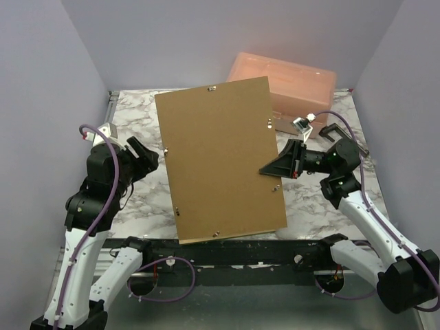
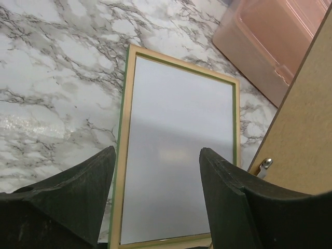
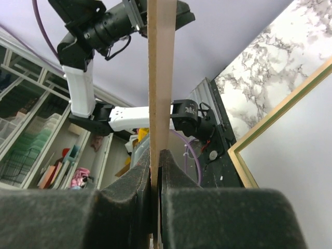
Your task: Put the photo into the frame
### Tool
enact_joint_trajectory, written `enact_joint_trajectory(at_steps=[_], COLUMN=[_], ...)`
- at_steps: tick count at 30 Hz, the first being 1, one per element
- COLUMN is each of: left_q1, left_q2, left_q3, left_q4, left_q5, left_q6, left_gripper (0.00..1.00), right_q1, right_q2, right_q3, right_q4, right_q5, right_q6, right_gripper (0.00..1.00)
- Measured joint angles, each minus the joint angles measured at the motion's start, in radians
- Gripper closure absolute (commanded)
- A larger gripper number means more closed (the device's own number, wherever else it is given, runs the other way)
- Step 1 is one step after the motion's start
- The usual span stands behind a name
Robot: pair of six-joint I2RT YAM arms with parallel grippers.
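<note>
My right gripper (image 1: 278, 167) is shut on the right edge of the brown hardboard backing panel (image 1: 220, 158) and holds it raised and tilted over the table. In the right wrist view the panel (image 3: 161, 67) stands edge-on between the pads (image 3: 157, 161). The frame (image 2: 124, 155) lies flat beneath it, pale wood back up, with its green edge showing; the panel hides it in the top view. A plain white sheet (image 2: 176, 155), matching the photo's reverse, fills the frame. My left gripper (image 1: 148, 159) is open and empty high above the table, to the left of the panel.
A peach plastic box (image 1: 289, 79) stands at the back right, close to the frame's far corner (image 2: 270, 41). A black clamp (image 1: 340, 134) sits at the right edge. A black rail (image 1: 240, 251) runs along the marble table's near edge.
</note>
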Motion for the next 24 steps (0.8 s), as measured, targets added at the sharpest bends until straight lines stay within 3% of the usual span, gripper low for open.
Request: enact_joint_trajectory(at_steps=[10,19,24], left_q1=[-0.020,-0.201,-0.267], left_q2=[0.121,0.235,0.309], left_q3=[0.130,0.202,0.246], left_q4=[-0.037,-0.132,-0.178], left_q5=[-0.032,-0.183,-0.267], left_q6=[0.003,-0.001,-0.002], left_gripper=[0.37,0.37,0.31], right_q1=[0.000,-0.005,-0.008], right_q2=[-0.001,-0.006,-0.017], right_q3=[-0.031,-0.040,-0.039], right_q4=[0.108,0.068,-0.032], right_q5=[-0.006,0.028,0.064], right_q6=[0.077,0.035,-0.033], right_gripper=[0.99,0.99,0.99])
